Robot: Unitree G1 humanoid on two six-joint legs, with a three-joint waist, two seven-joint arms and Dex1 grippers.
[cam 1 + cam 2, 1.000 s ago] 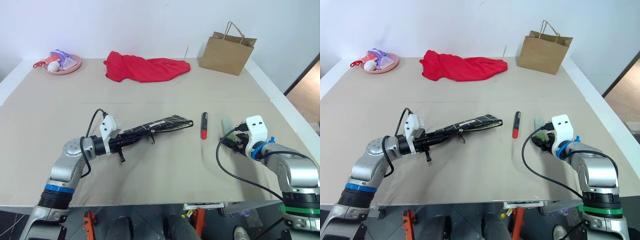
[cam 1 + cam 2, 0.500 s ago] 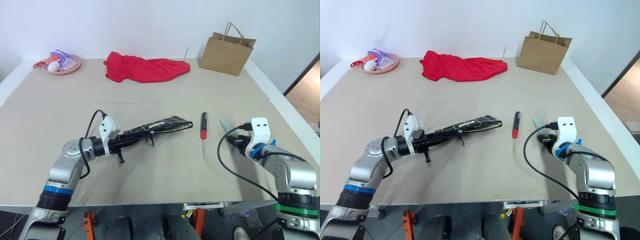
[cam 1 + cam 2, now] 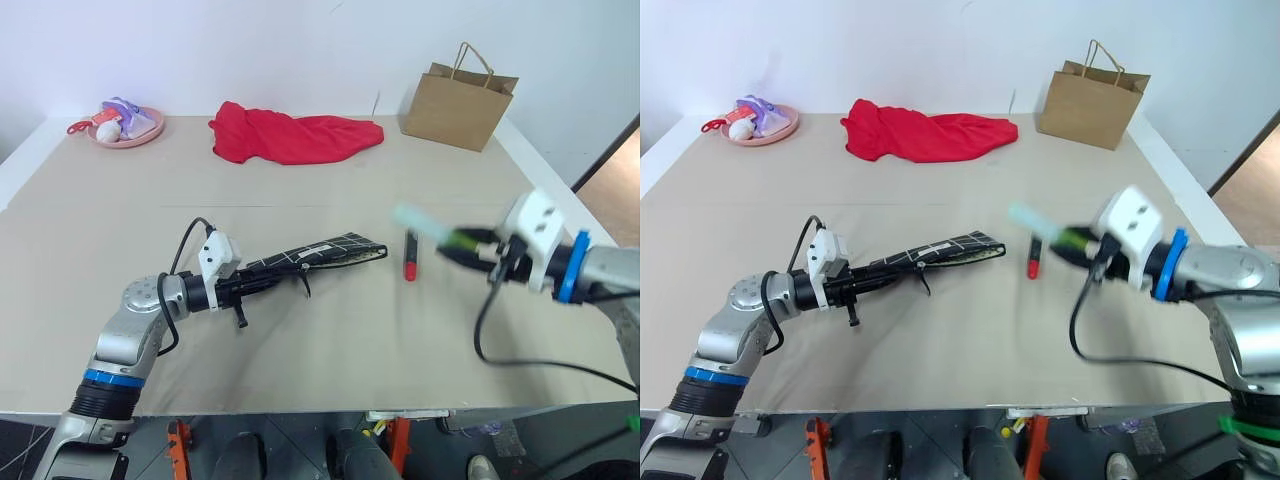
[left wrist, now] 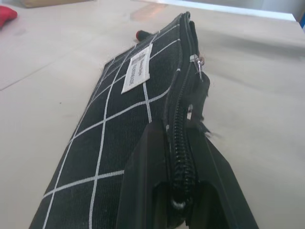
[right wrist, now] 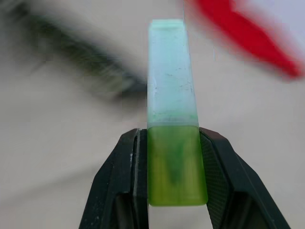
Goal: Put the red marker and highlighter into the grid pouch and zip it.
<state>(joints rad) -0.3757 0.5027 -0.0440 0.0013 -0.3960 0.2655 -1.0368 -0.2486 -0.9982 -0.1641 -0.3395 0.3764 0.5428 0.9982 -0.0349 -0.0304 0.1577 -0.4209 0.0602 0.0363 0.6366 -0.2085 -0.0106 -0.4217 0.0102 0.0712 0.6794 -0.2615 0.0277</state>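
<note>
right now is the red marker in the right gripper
No, the right gripper is shut on the highlighter, while the red marker lies on the table.

The highlighter [image 3: 425, 228] is smeared; the red marker [image 3: 408, 253] partly hidden.

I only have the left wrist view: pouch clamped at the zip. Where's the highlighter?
Observer: The right gripper holds the highlighter by its bright green end, mint end pointing out.
Operator: On the table or in the air?
Observer: In the air, right of the grid pouch, mint end aimed toward it.
Operator: And the red marker?
Observer: Lying on the table, just past the pouch's far end.
</note>
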